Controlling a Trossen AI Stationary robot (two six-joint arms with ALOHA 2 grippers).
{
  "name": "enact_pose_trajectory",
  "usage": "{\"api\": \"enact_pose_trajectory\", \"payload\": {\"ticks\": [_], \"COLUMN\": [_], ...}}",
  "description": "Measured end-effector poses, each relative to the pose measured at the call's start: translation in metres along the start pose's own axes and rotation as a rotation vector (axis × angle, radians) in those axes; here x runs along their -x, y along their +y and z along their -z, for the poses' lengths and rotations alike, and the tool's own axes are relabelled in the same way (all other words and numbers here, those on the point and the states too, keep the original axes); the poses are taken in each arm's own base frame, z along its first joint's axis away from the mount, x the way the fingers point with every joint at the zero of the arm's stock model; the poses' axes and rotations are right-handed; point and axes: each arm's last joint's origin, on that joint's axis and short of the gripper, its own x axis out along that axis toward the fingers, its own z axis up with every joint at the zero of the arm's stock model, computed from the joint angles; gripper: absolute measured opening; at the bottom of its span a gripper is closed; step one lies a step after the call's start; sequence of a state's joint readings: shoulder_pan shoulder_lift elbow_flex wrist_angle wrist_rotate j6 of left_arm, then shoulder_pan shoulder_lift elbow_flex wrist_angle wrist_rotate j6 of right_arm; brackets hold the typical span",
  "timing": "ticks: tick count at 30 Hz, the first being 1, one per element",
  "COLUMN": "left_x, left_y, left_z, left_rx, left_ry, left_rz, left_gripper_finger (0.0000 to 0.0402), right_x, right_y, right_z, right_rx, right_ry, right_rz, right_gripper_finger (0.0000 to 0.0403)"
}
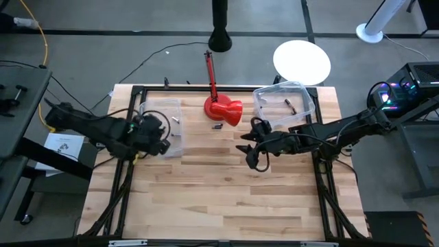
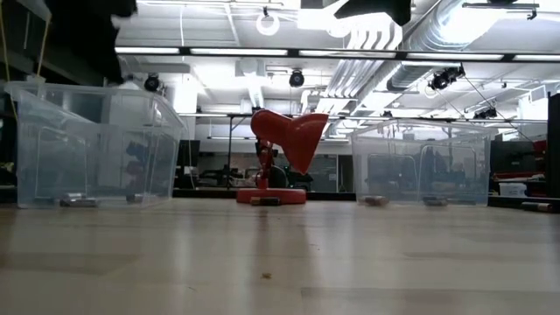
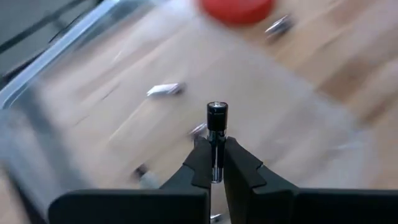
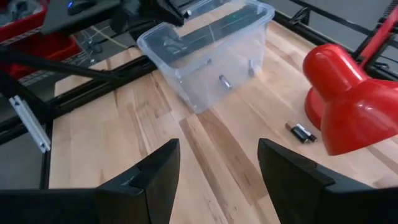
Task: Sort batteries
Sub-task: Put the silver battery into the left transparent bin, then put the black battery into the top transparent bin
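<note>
The left pincer (image 3: pixel 216 163) clamps a dark battery (image 3: pixel 217 118) upright over the clear left bin (image 1: pixel 171 110), left of frame centre. The right pincer (image 4: pixel 217 165) hangs half open above the table (image 1: pixel 226 185), empty; two batteries (image 4: pixel 301 132) lie beside the red lamp (image 4: pixel 348 99).

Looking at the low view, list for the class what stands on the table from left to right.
Left clear bin → red lamp → right clear bin.
</note>
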State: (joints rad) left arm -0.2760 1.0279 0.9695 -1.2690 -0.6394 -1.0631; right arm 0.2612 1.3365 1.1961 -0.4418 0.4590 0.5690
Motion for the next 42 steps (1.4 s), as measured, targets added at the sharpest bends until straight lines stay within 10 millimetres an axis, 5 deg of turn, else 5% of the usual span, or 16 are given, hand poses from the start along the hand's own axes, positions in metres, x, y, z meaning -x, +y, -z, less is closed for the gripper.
{"api": "enact_pose_trajectory", "payload": {"ticks": [6, 13, 20, 23, 27, 29, 34, 42], "left_x": [-0.027, -0.028, -0.016, -0.012, -0.006, -0.004, 0.002, 0.005], "left_y": [0.003, 0.001, -0.024, -0.034, -0.042, -0.046, -0.055, -0.062], "left_z": [0.002, -0.017, -0.058, -0.07, -0.073, -0.069, -0.054, -0.047], "left_rx": [0.019, 0.109, 0.154, 0.169, 0.175, 0.15, 0.117, 0.115], "left_ry": [0.053, 0.038, -0.271, -0.379, -0.422, -0.403, -0.372, -0.407], "left_rz": [-0.059, 0.038, 0.315, 0.394, 0.485, 0.514, 0.512, 0.465], "left_gripper_finger": [0.0087, 0.0172, 0.0187, 0.0187, 0.0188, 0.0188, 0.0188, 0.0188], "right_x": [-0.005, -0.011, -0.025, -0.029, -0.042, -0.051, -0.066, -0.058], "right_y": [-0.009, -0.019, -0.074, -0.106, -0.144, -0.153, -0.147, -0.099], "right_z": [-0.006, -0.022, -0.043, -0.051, -0.045, -0.038, -0.019, -0.01], "right_rx": [-0.069, -0.11, -0.317, -0.342, -0.338, -0.315, -0.226, -0.116], "right_ry": [-0.012, -0.088, -0.172, -0.172, -0.021, 0.09, 0.283, 0.284], "right_rz": [0.032, 0.007, 0.253, 0.369, 0.477, 0.451, 0.409, 0.261], "right_gripper_finger": [0.021, 0.021, 0.0202, 0.0152, 0.0026, 0.0016, 0.0003, 0.0]}}
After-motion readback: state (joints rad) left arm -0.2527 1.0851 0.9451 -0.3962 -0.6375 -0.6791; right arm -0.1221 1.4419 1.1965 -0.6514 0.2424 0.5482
